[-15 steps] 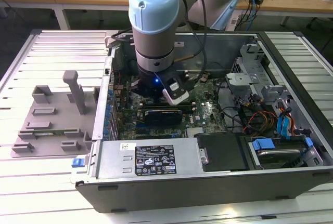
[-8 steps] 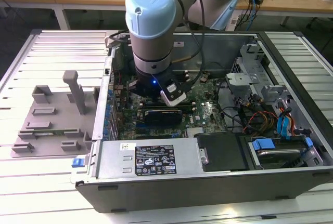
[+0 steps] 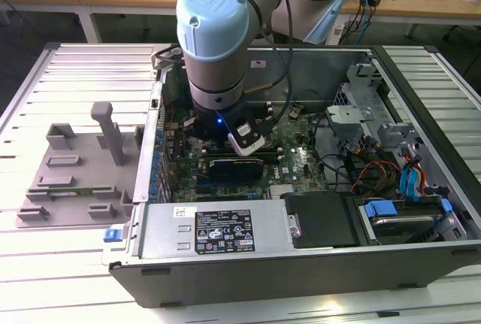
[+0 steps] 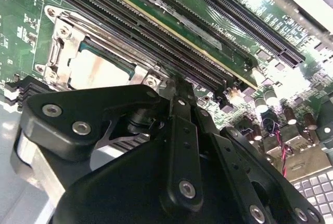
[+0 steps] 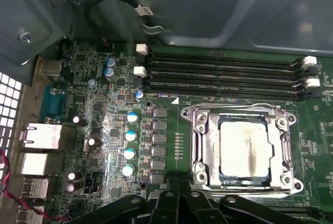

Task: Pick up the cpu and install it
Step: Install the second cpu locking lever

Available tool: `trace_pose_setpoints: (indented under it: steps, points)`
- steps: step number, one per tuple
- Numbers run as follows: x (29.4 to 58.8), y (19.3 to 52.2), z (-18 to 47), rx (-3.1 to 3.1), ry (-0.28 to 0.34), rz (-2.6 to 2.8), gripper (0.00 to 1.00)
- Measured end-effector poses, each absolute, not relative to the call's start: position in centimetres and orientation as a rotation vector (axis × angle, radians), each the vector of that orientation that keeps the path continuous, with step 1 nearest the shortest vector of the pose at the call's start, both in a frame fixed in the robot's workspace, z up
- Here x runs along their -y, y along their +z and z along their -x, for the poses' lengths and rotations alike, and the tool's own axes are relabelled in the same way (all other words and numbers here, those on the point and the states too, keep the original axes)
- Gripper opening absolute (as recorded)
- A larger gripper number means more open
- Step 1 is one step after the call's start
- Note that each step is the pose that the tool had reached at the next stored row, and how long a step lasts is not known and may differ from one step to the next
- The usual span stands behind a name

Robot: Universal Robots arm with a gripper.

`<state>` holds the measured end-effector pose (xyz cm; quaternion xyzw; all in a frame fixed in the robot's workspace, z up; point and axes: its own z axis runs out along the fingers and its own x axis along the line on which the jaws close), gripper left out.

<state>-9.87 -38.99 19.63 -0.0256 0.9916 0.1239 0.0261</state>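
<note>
Cpu (image 5: 244,152) seated in its socket (image 5: 200,130).
Arm (image 3: 214,53) reaches straight down into the case (image 3: 301,256); fingers are shut on nothing.

My gripper (image 4: 177,130) matt black metal with bright screw heads, cpu (image 5: 244,151) dull silver metal top smeared with residue, socket frame (image 5: 200,130) shiny bare metal, motherboard (image 5: 104,125) glossy green, case (image 3: 248,275) matt grey sheet metal.

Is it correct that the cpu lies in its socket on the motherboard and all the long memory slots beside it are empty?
Not quite. The cpu does lie in its socket, but the second wrist view shows a memory module seated in the slots.
</note>
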Motion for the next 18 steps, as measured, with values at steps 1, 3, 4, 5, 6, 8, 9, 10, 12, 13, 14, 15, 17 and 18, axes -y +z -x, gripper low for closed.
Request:
trace_pose_setpoints:
  steps: [1, 3, 4, 5, 6, 8, 9, 10, 12, 13, 14, 15, 17, 18]
  points:
    - [38.99, 19.61, 9.88, -3.064, 0.383, 0.079, 0.11]
    - [38.97, 19.59, 9.88, -3.064, 0.383, 0.079, 0.11]
    - [38.96, 19.59, 9.88, -3.064, 0.383, 0.079, 0.11]
    - [38.94, 19.59, 9.88, -3.064, 0.383, 0.079, 0.11]
    - [38.93, 19.59, 9.88, -3.065, 0.381, 0.079, 0.11]
    - [38.87, 19.59, 9.88, -3.065, 0.375, 0.079, 0.11]
    - [38.85, 19.59, 9.88, -3.065, 0.375, 0.079, 0.11]
    - [38.82, 19.59, 9.88, -3.065, 0.375, 0.079, 0.11]
    - [38.80, 19.63, 9.88, -3.066, 0.373, 0.079, 0.11]
    - [38.79, 19.70, 9.84, -3.066, 0.371, 0.079, 0.11]
    - [38.79, 19.78, 9.80, -3.067, 0.367, 0.079, 0.11]
    - [38.79, 19.83, 9.77, -3.068, 0.360, 0.080, 0.11]
    - [38.75, 20.23, 9.74, -3.068, 0.358, 0.080, 0.11]
    - [38.74, 20.54, 9.73, -3.068, 0.357, 0.079, 0.11]
